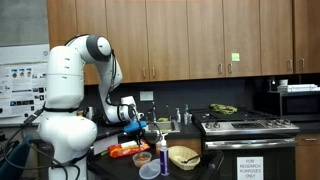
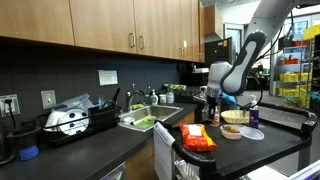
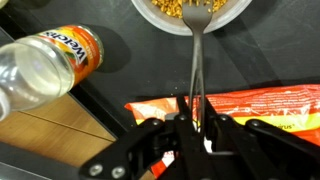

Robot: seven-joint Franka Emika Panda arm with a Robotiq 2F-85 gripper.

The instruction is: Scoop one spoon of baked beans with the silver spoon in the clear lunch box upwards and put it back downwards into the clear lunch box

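In the wrist view my gripper [image 3: 197,125] is shut on the handle of the silver fork [image 3: 196,50]. The fork's tines lie in the baked beans in the clear lunch box [image 3: 160,14] at the top edge. In the exterior views the gripper [image 1: 136,117] [image 2: 213,100] hangs over the counter by the lunch box [image 1: 147,158] [image 2: 231,131]. The fork itself is too small to make out there.
A clear Welch's bottle [image 3: 45,63] lies at left in the wrist view. An orange-red packet [image 3: 255,102] [image 2: 196,139] [image 1: 124,150] lies on the dark counter under the gripper. A bowl [image 1: 183,156] and a lid [image 2: 250,133] stand nearby. A sink [image 2: 147,120] and stove [image 1: 246,126] flank the counter.
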